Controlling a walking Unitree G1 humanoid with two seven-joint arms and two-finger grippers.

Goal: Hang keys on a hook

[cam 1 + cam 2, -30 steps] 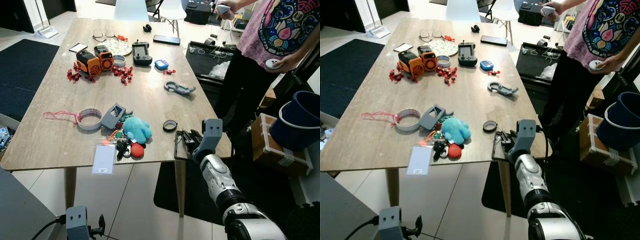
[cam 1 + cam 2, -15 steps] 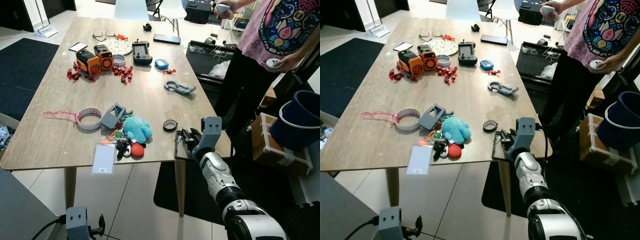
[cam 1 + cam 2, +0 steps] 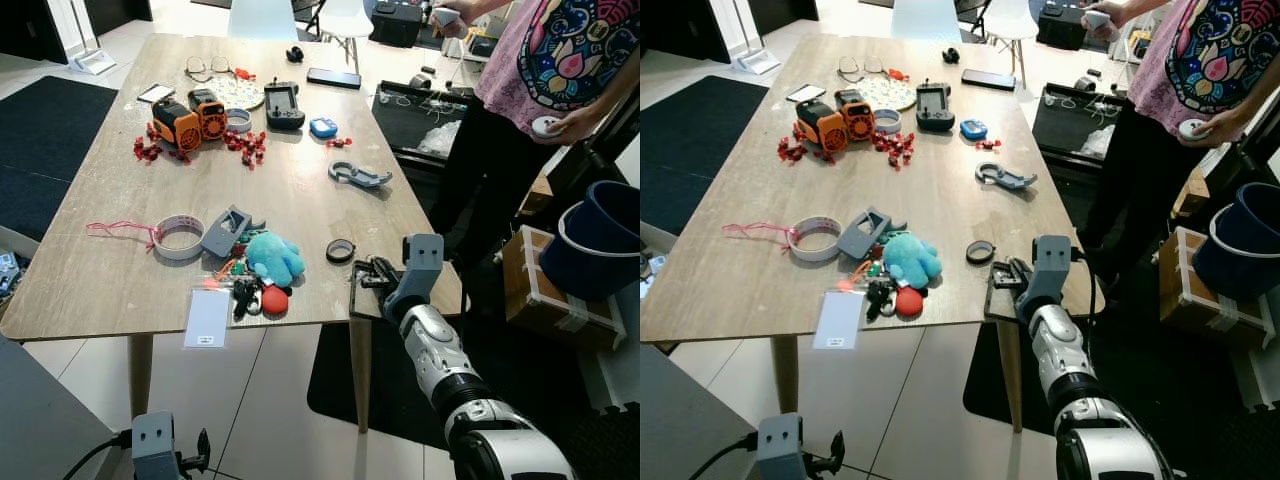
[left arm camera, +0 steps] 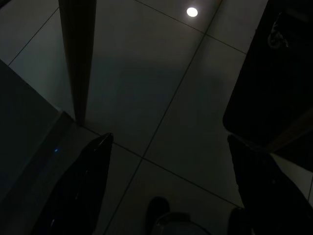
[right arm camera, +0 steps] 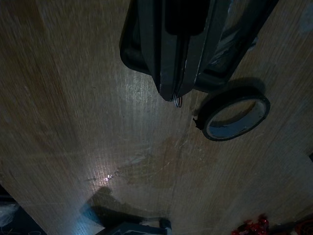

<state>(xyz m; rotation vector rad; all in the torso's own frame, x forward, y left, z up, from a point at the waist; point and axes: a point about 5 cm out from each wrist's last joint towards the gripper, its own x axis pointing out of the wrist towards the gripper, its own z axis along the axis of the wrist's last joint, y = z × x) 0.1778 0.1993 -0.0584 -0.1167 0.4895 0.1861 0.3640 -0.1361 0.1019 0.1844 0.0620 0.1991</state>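
right claw (image 5: pixel 177 95) pinching key ring (image 5: pixel 177 102), over table (image 3: pixel 110 270)

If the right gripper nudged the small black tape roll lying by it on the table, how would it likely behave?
The black tape roll lies flat on its side on the table, so it would probably slide, not roll. It is a thin hollow ring, so likely light. The right gripper sits just beside it; tipped on edge, it might roll away.

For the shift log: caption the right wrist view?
Right claw shut on key ring above wooden table, beside black tape roll.
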